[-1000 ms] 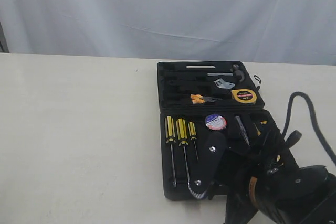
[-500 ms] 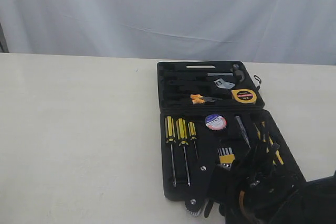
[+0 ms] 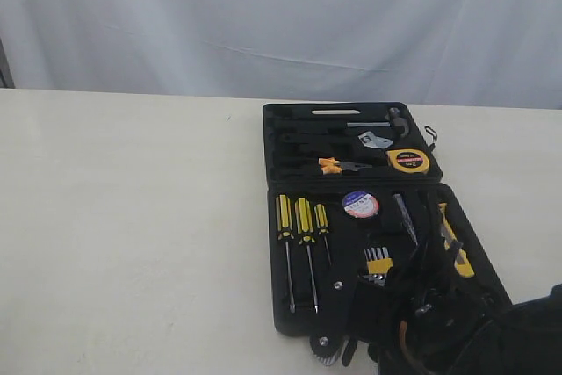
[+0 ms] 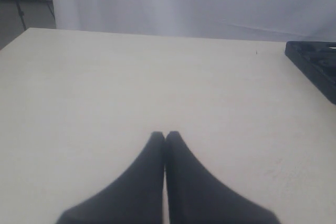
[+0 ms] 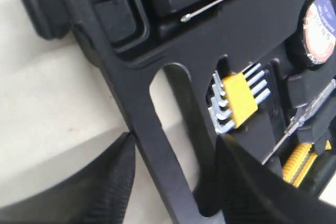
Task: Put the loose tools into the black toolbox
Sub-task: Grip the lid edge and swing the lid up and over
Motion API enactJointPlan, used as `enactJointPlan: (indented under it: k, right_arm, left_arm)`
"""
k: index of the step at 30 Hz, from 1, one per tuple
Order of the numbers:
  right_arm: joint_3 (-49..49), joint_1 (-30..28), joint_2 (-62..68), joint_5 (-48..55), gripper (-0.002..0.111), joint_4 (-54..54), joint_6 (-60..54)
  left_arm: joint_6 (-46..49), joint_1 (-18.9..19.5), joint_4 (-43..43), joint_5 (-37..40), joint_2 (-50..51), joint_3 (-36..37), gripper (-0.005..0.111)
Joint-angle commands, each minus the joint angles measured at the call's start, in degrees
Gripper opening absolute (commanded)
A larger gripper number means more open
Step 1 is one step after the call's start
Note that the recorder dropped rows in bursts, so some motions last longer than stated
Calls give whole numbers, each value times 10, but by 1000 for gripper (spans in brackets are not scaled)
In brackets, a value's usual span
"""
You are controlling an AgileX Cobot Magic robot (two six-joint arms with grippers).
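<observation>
Black toolbox (image 3: 277, 169) lies open on the table (image 3: 132, 217). The far half holds the pliers (image 3: 338, 165) and tape measure (image 3: 408, 161). The near half holds the tape roll (image 3: 361, 205) and utility knife (image 3: 455, 241). The knife is still partly hidden by the right arm. Right gripper (image 5: 173, 150) is spread, straddling the case's near rim beside the hex-key set (image 5: 236, 100). Left gripper (image 4: 165, 140) is pressed together above bare table.
</observation>
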Motion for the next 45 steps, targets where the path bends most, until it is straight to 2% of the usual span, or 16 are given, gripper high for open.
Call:
enactJointPlan:
  k: [1,16,32,35,40,45]
  right_arm:
    - [-2,1,1,7,46,-12,4]
    - [-19,-38,1,-19,46,-25,4]
    - [-50,-40,63,-24,46,-26,5]
    - [-55,-40,69,-24,35,-26,5]
    - [-55,-40,74,-26,0,-21,4]
    - [-55,-31,70,-27,-1,4,-31]
  left_arm:
    - [-1,-4,-5,-1,-2,2,0]
    - [-1,-4,-5,-1,-2,2,0]
    - [-1,-4,-5,-1,-2,2,0]
    - [-1,-4,-5,-1,-2,2,0]
    - [-1,-4,-5,-1,-2,2,0]
    - [-1,-4,-5,-1,-2,2,0]
